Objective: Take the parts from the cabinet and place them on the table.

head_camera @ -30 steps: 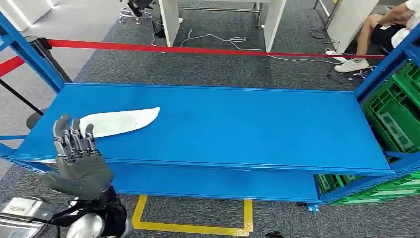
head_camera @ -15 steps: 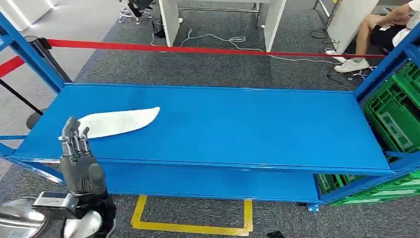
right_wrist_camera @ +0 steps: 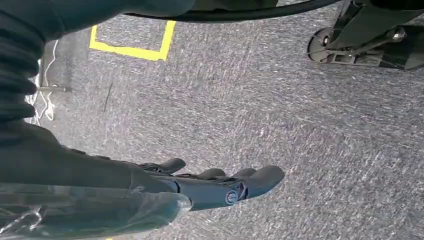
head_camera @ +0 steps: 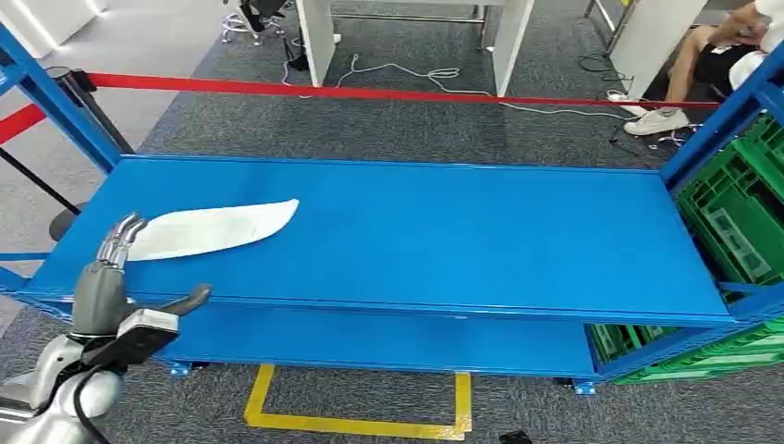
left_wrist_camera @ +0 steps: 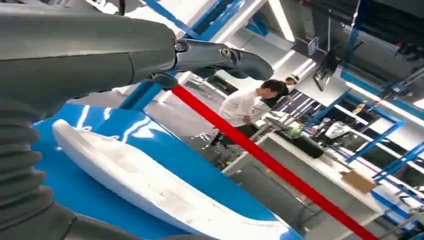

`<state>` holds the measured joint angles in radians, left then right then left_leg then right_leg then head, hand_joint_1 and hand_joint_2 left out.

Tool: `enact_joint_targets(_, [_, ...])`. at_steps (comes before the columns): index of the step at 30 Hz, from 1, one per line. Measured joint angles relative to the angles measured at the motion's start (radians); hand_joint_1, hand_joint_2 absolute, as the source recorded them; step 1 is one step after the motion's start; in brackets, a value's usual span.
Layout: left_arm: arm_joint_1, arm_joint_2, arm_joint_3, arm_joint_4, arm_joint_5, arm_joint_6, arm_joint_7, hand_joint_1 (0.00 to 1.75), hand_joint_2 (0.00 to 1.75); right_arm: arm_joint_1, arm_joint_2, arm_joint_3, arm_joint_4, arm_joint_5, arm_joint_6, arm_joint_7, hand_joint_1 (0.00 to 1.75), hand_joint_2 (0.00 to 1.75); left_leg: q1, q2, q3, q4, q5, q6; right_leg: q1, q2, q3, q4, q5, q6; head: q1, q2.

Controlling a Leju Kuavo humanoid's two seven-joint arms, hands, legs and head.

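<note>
A long white curved part (head_camera: 217,227) lies flat on the left side of the blue shelf (head_camera: 444,240). My left hand (head_camera: 116,277) is at the shelf's front left edge, fingers stretched toward the part's near left end, thumb out to the side, nothing held. In the left wrist view the white part (left_wrist_camera: 150,185) lies just beyond my left hand (left_wrist_camera: 100,45), whose fingers reach over it. I cannot tell whether they touch. My right hand (right_wrist_camera: 200,187) hangs over the grey carpet with its fingers straight and holds nothing.
Blue uprights (head_camera: 60,102) frame the shelf at the left and right. Green crates (head_camera: 740,222) are stacked at the right end. A red barrier tape (head_camera: 370,92) runs behind the shelf. A person (head_camera: 712,51) sits at the back right. Yellow floor tape (head_camera: 361,421) marks the carpet below.
My left hand has turned from facing flat toward the camera to edge-on and shifted left, its fingertips now by the white part's left end. The part has not moved.
</note>
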<state>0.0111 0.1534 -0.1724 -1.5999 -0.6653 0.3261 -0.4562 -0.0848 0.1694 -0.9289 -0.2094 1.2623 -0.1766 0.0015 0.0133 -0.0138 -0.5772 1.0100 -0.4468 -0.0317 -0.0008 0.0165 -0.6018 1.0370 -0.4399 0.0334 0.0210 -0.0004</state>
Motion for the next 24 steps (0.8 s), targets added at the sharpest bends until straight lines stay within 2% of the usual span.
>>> enact_joint_targets(3, [-0.034, 0.047, -0.006, 0.035, -0.043, -0.067, 0.051, 0.00, 1.75, 0.000, 0.000, -0.002, 0.000, 0.005, 0.000, -0.002, 0.00, 1.75, 0.000, 0.000, 0.000, 0.000, 0.000, 0.000, 0.000, 0.000, 0.000, 0.000, 0.000, 0.000, 0.000, 0.000])
enact_joint_targets(7, [-0.161, 0.137, -0.018, 0.142, -0.088, -0.167, 0.096, 0.00, 1.75, -0.001, 0.000, -0.007, 0.000, 0.013, 0.003, -0.006, 0.00, 1.75, 0.001, 0.000, -0.001, 0.000, 0.003, -0.002, 0.000, 0.000, -0.001, 0.000, 0.002, -0.002, 0.000, 0.000])
enact_joint_targets(12, [-0.341, 0.218, -0.055, 0.295, -0.130, -0.263, 0.104, 0.00, 1.75, -0.002, 0.000, -0.009, 0.000, 0.021, 0.007, -0.009, 0.00, 1.75, 0.003, 0.000, -0.004, 0.000, 0.006, -0.004, 0.003, -0.001, -0.004, 0.001, 0.005, -0.005, 0.000, 0.000])
enact_joint_targets(15, [-0.463, 0.233, -0.107, 0.385, -0.161, -0.346, 0.104, 0.00, 1.75, -0.004, 0.000, -0.009, 0.000, 0.026, 0.008, -0.014, 0.00, 1.75, 0.003, 0.000, -0.005, 0.000, 0.008, -0.003, 0.002, -0.001, -0.008, 0.001, 0.007, -0.004, -0.001, 0.000])
enact_joint_targets(19, [-0.668, 0.232, -0.226, 0.534, -0.184, -0.488, 0.109, 0.00, 1.75, -0.008, 0.000, -0.009, 0.000, 0.035, 0.010, -0.021, 0.00, 1.75, 0.003, -0.001, -0.010, 0.000, 0.011, -0.004, 0.002, 0.000, -0.011, 0.001, 0.012, -0.003, -0.001, 0.000])
enact_joint_targets(24, [-0.912, 0.212, -0.398, 0.726, -0.187, -0.625, 0.098, 0.00, 1.75, -0.008, 0.000, -0.009, 0.000, 0.042, 0.010, -0.021, 0.00, 1.75, 0.003, -0.001, -0.013, 0.000, 0.013, -0.003, 0.002, 0.000, -0.013, 0.001, 0.014, -0.004, 0.000, 0.000])
